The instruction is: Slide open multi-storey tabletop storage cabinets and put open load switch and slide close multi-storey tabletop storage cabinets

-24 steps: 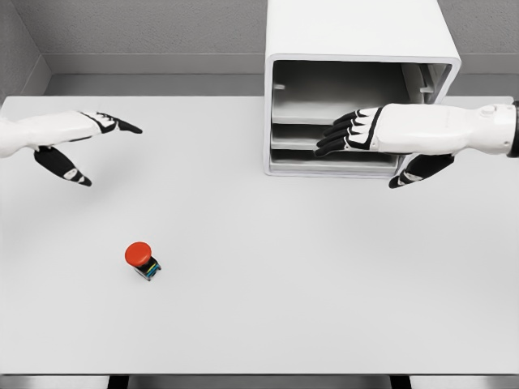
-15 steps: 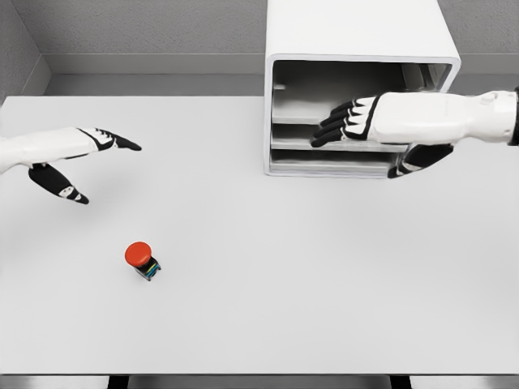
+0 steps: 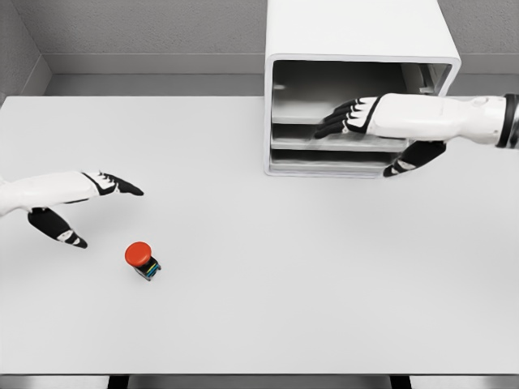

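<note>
White left hand [image 3: 77, 188] lower, nearer red switch [image 3: 142, 258]; right hand [image 3: 361, 116] still at cabinet [image 3: 357, 32], fingers open.

No readable text, label, number or sign appears on anything.

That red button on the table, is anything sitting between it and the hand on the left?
No. Only bare table shows between the left hand and the red button. The hand is open, apart from it.
</note>
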Controlling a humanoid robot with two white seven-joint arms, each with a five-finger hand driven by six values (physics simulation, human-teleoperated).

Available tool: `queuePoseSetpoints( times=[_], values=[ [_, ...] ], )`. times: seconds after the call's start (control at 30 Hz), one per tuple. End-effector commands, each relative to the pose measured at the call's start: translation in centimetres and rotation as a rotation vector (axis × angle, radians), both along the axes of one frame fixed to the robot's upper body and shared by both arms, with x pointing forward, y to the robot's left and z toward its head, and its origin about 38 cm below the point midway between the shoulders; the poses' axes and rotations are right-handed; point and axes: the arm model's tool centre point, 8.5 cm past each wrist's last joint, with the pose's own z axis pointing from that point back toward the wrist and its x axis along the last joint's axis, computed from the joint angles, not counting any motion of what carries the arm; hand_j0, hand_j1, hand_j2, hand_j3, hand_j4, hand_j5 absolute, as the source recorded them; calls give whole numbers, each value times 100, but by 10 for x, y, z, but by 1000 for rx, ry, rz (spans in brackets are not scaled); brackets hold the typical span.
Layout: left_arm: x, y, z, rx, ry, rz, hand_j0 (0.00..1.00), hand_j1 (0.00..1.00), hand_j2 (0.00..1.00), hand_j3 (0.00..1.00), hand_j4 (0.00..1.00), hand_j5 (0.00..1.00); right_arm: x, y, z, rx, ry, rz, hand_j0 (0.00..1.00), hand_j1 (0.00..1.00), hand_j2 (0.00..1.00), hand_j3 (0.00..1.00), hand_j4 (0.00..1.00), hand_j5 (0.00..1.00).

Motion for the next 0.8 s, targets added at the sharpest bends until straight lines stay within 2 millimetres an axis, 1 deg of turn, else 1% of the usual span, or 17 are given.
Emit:
queuePoseSetpoints(
  times=[0.0,0.07,0.1,0.13,0.23,0.27,0.33,0.4,0.5,0.57,0.6,0.67,0.77],
  values=[
    [0,-3,1,-12,0,-4,100,100,100,100,100,100,9,-3,-3,13,11,-28,100,100,100,100,100,100],
    [-2,-10,-3,-23,11,-21,100,100,100,100,100,100,17,2,-8,19,20,-31,100,100,100,100,100,100],
    [-3,-12,-3,-24,11,-26,100,100,100,100,100,100,21,1,-10,20,23,-41,100,100,100,100,100,100],
    [-8,-16,-1,-30,14,-43,100,100,100,100,100,100,25,0,-12,21,30,-52,100,100,100,100,100,100],
    [-11,-27,-3,-33,19,-78,100,100,100,100,100,100,35,-1,-18,29,44,-77,100,100,100,100,100,100],
    [-14,-28,-2,-36,20,-85,100,100,100,100,100,100,38,-3,-20,31,50,-88,100,100,100,100,100,100],
    [-19,-28,-8,-35,37,-87,100,100,100,100,100,100,39,-4,-21,32,50,-93,100,100,100,100,100,100],
    [-20,-29,-8,-35,39,-90,100,100,100,100,100,100,43,-10,-24,31,58,-117,100,100,100,100,100,100],
    [-24,-35,-9,-21,30,-123,100,100,100,100,100,100,48,-4,-30,16,57,-114,100,100,100,100,100,100],
    [-27,-42,-8,-28,34,-146,100,100,100,100,100,100,50,-4,-29,-3,39,-116,100,100,100,100,100,100],
    [-31,-44,-12,-26,41,-157,100,100,100,100,100,100,51,-5,-27,-12,23,-121,100,100,100,100,100,100],
    [-31,-48,-13,-24,39,-170,100,100,100,100,100,100,57,-5,-27,-18,12,-135,100,100,100,100,100,100],
    [-31,-48,-14,-11,32,-176,100,100,100,100,100,100,65,-12,-32,-19,23,-171,100,100,100,100,100,100]
  ],
)
